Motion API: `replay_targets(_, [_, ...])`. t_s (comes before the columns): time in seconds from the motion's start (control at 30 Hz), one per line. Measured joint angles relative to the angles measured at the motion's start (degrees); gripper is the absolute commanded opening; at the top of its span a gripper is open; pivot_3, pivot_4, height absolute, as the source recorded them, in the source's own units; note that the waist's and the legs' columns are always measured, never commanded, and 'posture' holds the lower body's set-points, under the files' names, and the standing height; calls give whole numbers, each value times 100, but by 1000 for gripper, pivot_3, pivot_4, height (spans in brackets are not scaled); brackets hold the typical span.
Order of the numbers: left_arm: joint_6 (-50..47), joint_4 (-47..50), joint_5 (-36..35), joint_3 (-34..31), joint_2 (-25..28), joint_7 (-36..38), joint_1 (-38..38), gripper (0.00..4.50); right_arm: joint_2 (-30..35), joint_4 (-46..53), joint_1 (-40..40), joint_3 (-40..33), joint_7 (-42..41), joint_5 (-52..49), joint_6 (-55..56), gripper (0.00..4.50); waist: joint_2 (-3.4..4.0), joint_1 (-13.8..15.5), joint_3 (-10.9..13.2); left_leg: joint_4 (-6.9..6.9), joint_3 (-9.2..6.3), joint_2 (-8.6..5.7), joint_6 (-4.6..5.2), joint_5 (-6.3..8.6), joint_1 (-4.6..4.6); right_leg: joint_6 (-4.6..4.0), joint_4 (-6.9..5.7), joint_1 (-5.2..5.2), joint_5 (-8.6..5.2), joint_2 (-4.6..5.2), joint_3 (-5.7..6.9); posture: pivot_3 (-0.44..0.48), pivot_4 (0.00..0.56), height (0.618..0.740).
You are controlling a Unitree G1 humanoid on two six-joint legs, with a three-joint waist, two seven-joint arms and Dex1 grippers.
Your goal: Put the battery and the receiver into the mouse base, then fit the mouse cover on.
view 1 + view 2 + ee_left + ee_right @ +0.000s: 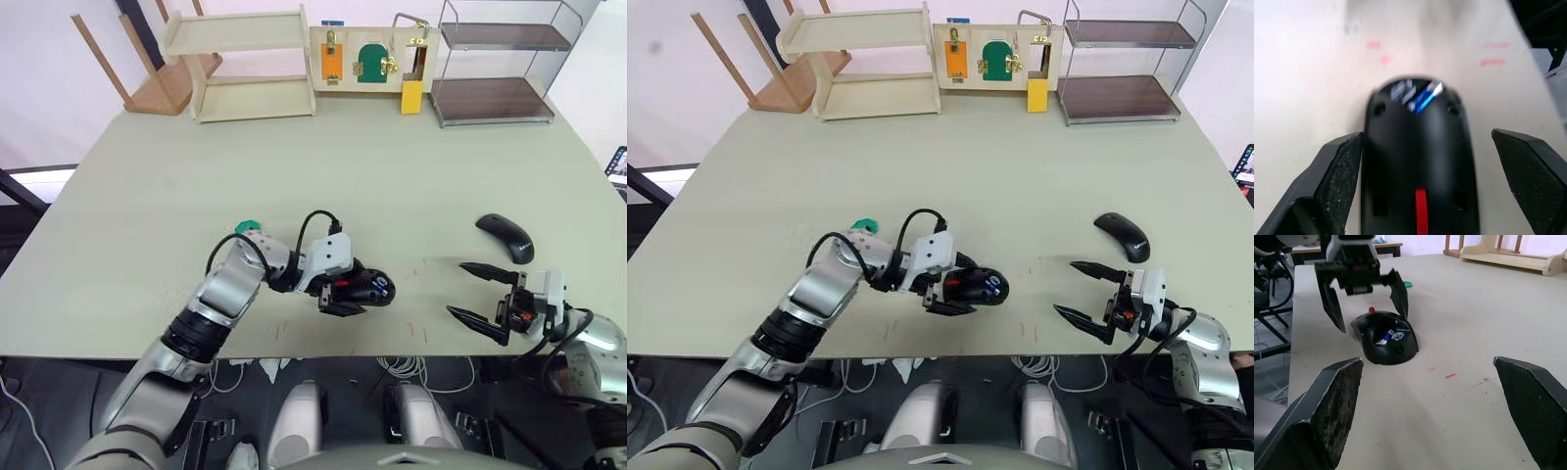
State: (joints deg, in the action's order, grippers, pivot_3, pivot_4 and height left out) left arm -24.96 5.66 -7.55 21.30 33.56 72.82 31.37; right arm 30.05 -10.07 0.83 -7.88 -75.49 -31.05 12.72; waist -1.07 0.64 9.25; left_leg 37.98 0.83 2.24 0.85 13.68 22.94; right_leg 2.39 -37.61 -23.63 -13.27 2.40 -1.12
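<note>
The black mouse base (364, 288) lies near the table's front edge, its red patch (1421, 215) facing my left wrist. In its open compartment lies the blue battery (1424, 98), which the right wrist view also catches as the battery (1385, 339). My left gripper (358, 291) is open, one finger on either side of the base; one finger (1339, 171) is close against the base's side and the other stands apart. The receiver is hidden. The all-black mouse cover (505, 237) rests on the table at the right. My right gripper (456, 287) is open and empty, just nearer than the cover, pointing at the base.
A flat green disc (248, 225) lies behind my left wrist. A wooden shelf (250, 64), a lock board (372, 59), a wire rack (495, 64) and a tipped stool (162, 83) line the table's far edge. Small red marks (1449, 376) dot the table between my grippers.
</note>
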Motion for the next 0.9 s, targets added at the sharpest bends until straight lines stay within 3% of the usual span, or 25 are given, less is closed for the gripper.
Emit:
replay_targets(0.27, [-360, 558, -584, -670, 353, -64, -88, 4413, -41, -5, 82, 7, -25, 0, -1, 4500, 8, -6, 21, 0, 2, 1, 0, 0, -1, 1, -1, -2, 0, 0, -1, 0, 150, 740])
replay_targets(0.43, [-528, 693, -1097, -1578, 356, -527, -474, 4413, -109, -20, 151, 16, -46, -2, -3, 4500, 10, -27, 27, -1, 3, 2, 0, 0, -2, 1, -2, -2, 0, 0, -1, 0, 150, 740])
replay_targets(0.7, [332, -691, -1310, -2639, 984, -310, -816, 4413, -175, -245, 335, 22, -169, -2, -1, 4500, 10, -83, 38, -3, 3, 3, 0, 0, -4, 1, -2, -2, 0, -1, 1, 0, 150, 740])
replay_targets(0.9, [599, -1328, -1500, -2797, 1338, 287, -970, 4413, -231, -248, 408, 25, -171, 2, 0, 4500, 2, -114, 48, -10, 7, 3, 0, 0, -4, 0, -3, -5, 1, 0, -1, 0, 150, 740])
